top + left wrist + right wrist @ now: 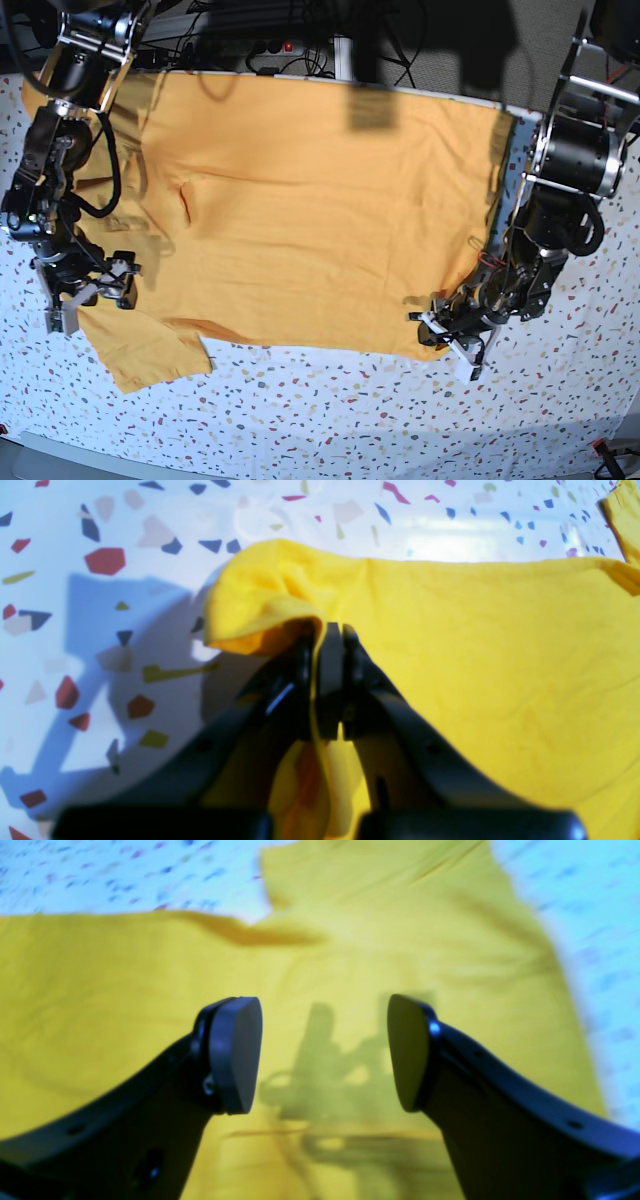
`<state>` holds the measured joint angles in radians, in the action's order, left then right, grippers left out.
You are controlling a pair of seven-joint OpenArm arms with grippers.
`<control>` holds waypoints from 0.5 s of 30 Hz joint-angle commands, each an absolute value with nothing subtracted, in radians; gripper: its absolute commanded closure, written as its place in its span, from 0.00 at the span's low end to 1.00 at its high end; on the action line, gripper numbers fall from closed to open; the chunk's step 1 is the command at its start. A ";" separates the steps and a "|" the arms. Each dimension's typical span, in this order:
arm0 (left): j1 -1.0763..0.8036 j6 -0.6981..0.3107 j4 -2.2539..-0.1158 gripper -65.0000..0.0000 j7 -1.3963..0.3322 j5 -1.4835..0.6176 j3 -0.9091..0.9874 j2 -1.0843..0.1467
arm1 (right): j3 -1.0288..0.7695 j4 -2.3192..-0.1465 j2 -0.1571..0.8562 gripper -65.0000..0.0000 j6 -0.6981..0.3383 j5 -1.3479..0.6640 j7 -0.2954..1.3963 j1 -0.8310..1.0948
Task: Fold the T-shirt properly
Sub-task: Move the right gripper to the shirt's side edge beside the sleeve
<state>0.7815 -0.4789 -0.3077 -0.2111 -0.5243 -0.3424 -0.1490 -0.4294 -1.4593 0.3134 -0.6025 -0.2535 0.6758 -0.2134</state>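
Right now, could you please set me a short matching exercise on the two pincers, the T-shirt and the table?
Things:
1. left pincer
2. right pincer
3. T-shirt
4. table

States:
A. speckled white
B. open above the cloth
C. spread out, yellow
D. shut on a shirt corner

Pairs: 1-D, 2-B, 3-C, 4-A

T-shirt [300, 200] flat on table [350, 420], arms at both ends

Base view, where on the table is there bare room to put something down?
The speckled table is bare along the near edge, below the T-shirt hem, between the two arms. It is crowded at the sleeve under the open right gripper and at the corner the left gripper pinches.
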 commanded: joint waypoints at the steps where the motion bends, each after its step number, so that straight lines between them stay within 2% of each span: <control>1: 0.820 -0.487 -0.323 1.00 -0.186 -0.539 -0.341 -0.150 | -0.432 -1.473 0.352 0.40 -0.582 -0.247 0.635 -0.238; 3: 0.820 -0.487 -0.323 1.00 -0.185 -0.539 -0.341 -0.150 | -0.432 -1.447 0.400 0.40 -0.545 -0.234 0.624 -0.250; 6: 0.820 -0.487 -0.323 1.00 -0.186 -0.539 -0.341 -0.150 | -0.432 -1.330 0.472 0.40 -0.543 -0.240 0.624 -0.307; 15: 0.815 -0.487 -0.323 1.00 -0.186 -0.540 -0.341 -0.150 | -0.375 -0.653 0.600 0.40 -0.542 -0.228 0.537 -0.659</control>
<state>0.7784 -0.4786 -0.3077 -0.2066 -0.5278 -0.3424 -0.1482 -0.3717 -0.6289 0.5804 -0.5339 -0.2199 0.5484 -0.6312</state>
